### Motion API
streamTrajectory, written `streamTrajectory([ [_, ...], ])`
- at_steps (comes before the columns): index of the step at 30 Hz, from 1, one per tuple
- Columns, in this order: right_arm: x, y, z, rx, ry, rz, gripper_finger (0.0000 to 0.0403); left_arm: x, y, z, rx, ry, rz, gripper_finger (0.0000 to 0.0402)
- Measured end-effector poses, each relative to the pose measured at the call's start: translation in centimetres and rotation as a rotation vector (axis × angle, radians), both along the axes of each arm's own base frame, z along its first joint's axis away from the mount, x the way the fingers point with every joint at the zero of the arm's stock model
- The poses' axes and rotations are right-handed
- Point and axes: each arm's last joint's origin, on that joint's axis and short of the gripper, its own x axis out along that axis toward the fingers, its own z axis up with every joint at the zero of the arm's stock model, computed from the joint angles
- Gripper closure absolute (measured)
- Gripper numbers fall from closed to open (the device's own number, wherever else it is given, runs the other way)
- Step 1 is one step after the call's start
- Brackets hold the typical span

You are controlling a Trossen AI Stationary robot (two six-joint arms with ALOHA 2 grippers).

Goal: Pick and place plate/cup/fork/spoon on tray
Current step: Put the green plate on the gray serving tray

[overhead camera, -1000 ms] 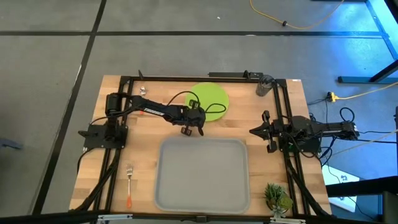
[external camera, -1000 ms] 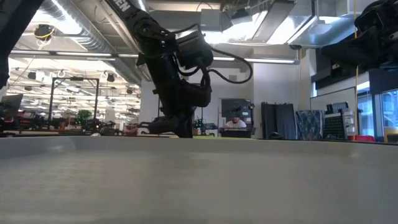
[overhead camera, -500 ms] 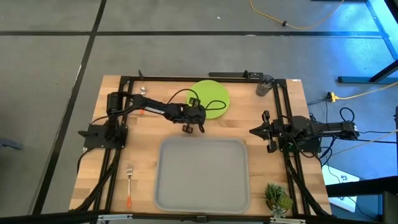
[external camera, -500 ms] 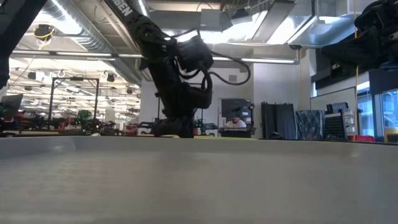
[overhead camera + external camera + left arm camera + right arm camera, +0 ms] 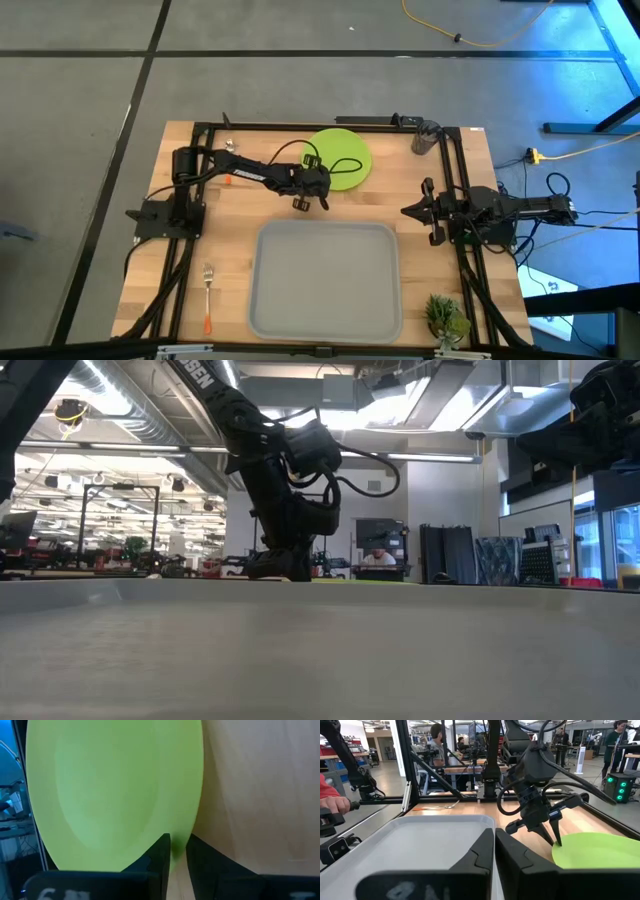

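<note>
The lime-green plate (image 5: 342, 155) lies on the wooden table beyond the tray's far edge. My left gripper (image 5: 310, 203) stands at the plate's near-left rim, closing on it. It also shows in the left wrist view (image 5: 177, 845). The light-grey tray (image 5: 325, 290) lies at the near middle, with nothing on it. The fork (image 5: 207, 290) lies left of the tray. The spoon (image 5: 229, 147) lies at the far left, partly under my left arm. The dark cup (image 5: 427, 138) stands at the far right. My right gripper (image 5: 408, 210) is shut and empty, right of the tray. My left gripper has the plate's near-left rim (image 5: 179, 832) between its two fingertips. One finger (image 5: 161, 851) is over the plate's top face and the other (image 5: 202, 861) is on the table side of the rim. The fingers come from above, slanting down. I cannot tell whether the plate is off the table.
A small potted plant (image 5: 445, 318) stands at the near right corner. Black frame rails (image 5: 190, 240) run along the table's left, right and far sides. In the right wrist view a person's hand (image 5: 332, 804) shows beyond the table's left side, with other people farther back.
My left gripper has gone a little toward the table's far edge, and the plate has shifted slightly the same way with it.
</note>
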Motion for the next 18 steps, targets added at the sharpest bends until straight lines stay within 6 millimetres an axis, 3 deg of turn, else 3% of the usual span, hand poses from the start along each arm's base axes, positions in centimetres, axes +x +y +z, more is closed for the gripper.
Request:
streamTrajectory([
  [6, 0.0, 0.0, 0.0, 0.0, 0.0, 0.0, 0.0382, 0.0, 0.3, 0.1, -0.026, -0.014, -0.007, 0.0392],
  [13, 0.0, 0.0, 0.0, 0.0, 0.0, -0.001, 0.0382, 0.0, 0.2, 0.1, -0.01, -0.01, 0.006, 0.0398],
  [18, 0.0, 0.0, 0.0, 0.0, 0.0, 0.0, 0.0382, 0.3, -1.2, 0.5, -0.01, 0.002, 0.028, 0.0399],
])
